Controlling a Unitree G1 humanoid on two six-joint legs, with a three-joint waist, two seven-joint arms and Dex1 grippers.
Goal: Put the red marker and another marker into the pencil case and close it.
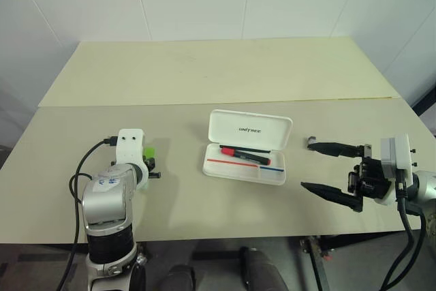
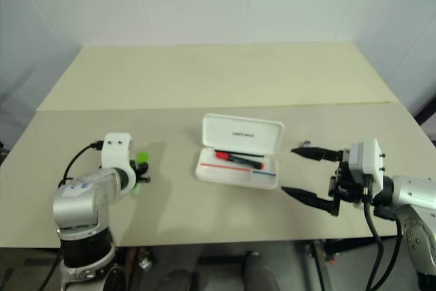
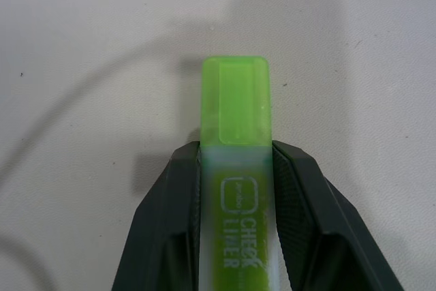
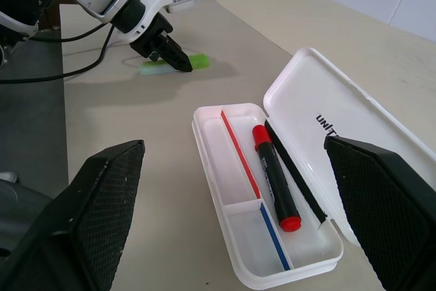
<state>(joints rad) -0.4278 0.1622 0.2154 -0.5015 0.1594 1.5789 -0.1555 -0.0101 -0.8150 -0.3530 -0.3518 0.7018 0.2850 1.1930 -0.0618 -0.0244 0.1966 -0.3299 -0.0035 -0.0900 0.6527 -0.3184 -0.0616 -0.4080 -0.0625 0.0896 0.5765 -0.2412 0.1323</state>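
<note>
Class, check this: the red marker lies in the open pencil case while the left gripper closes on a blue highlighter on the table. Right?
Not quite. The highlighter between the left gripper fingers is light green, as the left wrist view shows. The red marker does lie in the open pencil case.

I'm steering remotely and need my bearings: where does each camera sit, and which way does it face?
Left eye view: on the head, looking down over the table; both arms, open case.
Right eye view: its stereo twin, same scene.
Left wrist view: along the left gripper, fingers closed on the green marker.
Right wrist view: along the open right gripper, facing the case and red marker.
Shared: the right wrist view also shows the left gripper at the green marker.
</note>
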